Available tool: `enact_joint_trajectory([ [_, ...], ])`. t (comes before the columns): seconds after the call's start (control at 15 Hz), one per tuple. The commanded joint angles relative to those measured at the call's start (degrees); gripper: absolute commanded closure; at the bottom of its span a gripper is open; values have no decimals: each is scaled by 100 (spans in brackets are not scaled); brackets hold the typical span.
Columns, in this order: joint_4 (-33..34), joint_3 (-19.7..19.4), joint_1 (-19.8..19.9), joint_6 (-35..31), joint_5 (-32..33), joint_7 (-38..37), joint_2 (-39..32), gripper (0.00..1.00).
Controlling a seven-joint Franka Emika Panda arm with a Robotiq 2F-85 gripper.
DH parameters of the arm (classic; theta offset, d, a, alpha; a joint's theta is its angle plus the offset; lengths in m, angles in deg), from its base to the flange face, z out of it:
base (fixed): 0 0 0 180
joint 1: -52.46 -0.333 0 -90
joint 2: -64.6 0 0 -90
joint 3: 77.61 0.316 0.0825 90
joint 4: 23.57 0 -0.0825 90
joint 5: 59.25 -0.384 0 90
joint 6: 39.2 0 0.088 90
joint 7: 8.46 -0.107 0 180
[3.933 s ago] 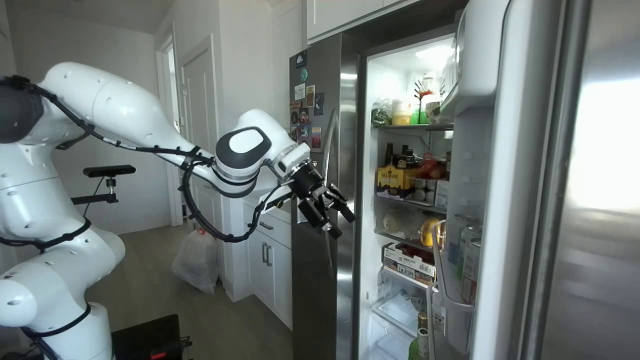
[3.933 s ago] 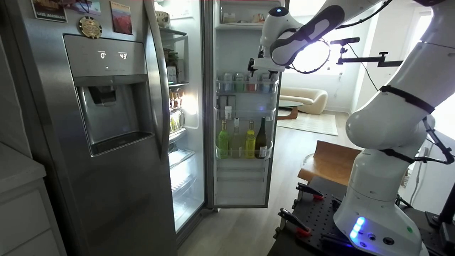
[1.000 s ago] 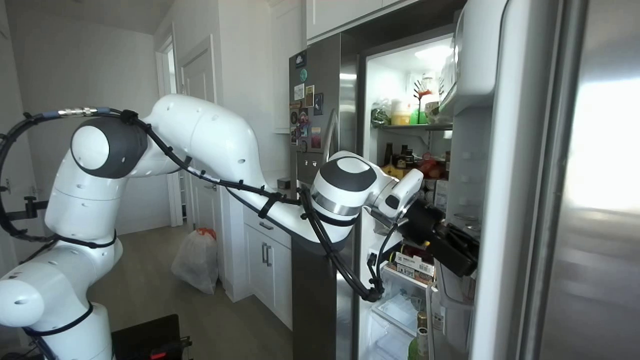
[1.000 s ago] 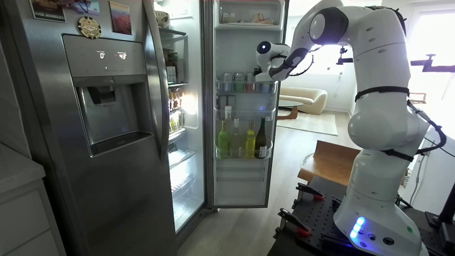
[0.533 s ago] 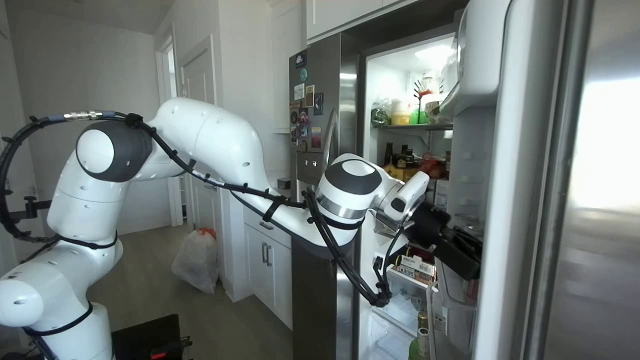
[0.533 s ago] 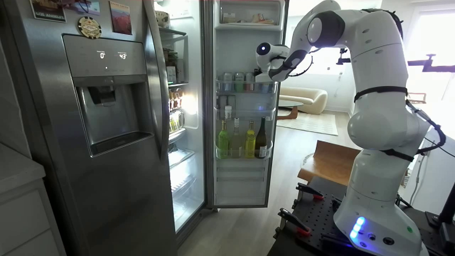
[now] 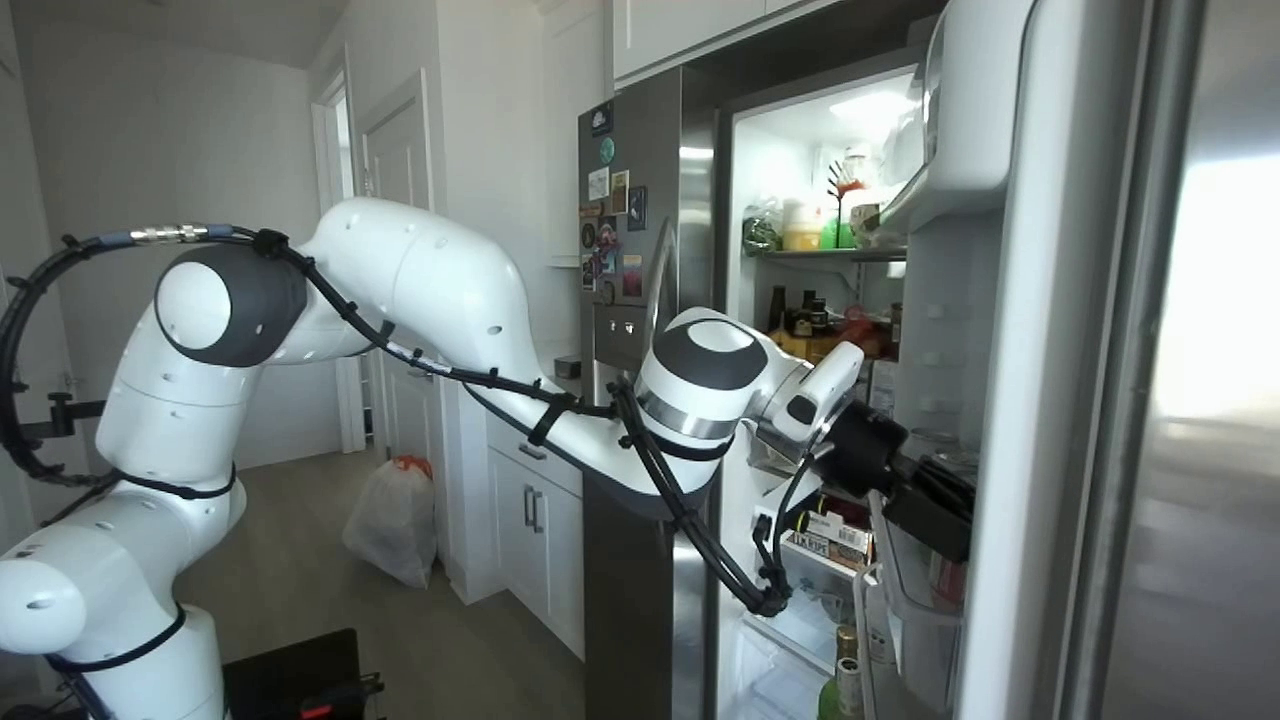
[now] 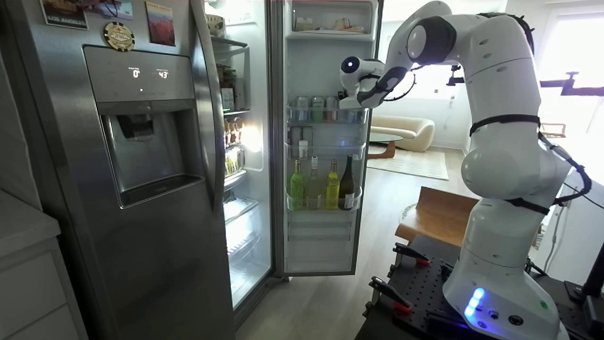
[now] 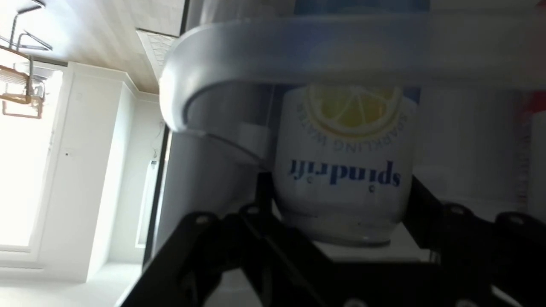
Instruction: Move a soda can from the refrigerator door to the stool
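Observation:
A white soda can (image 9: 345, 151) with a lemon print and blue lettering stands in the upper bin of the open refrigerator door (image 8: 325, 71). The wrist view is upside down, so the can's top faces down there. My gripper (image 9: 341, 196) has one black finger (image 9: 265, 187) against each side of the can near its top, shut on it. The bin's rim (image 9: 320, 51) crosses in front of the can's body. In an exterior view, the gripper (image 7: 940, 510) reaches to the door and hides the can. What looks like the stool (image 8: 441, 217) is a brown wooden seat behind the robot's base.
Three other cans (image 8: 317, 108) share the bin, beside the held one. Several bottles (image 8: 332, 189) stand in a lower door bin. A door shelf (image 8: 330, 34) sits above the gripper. The robot's black mounting table (image 8: 410, 302) carries clamps.
The arm has reached from in front of the refrigerator to the door bin. Within the last second the jaws have shut on the can, and the door has swung slightly outward.

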State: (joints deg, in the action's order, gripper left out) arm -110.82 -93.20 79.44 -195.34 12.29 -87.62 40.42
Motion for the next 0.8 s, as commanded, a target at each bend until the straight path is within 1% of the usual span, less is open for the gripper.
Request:
enact_joint_trajectory([
  [0.0,188,-82,45,-210,173,-191,-136,53],
  [0.73,90,-111,-64,-533,347,-397,187,53],
])
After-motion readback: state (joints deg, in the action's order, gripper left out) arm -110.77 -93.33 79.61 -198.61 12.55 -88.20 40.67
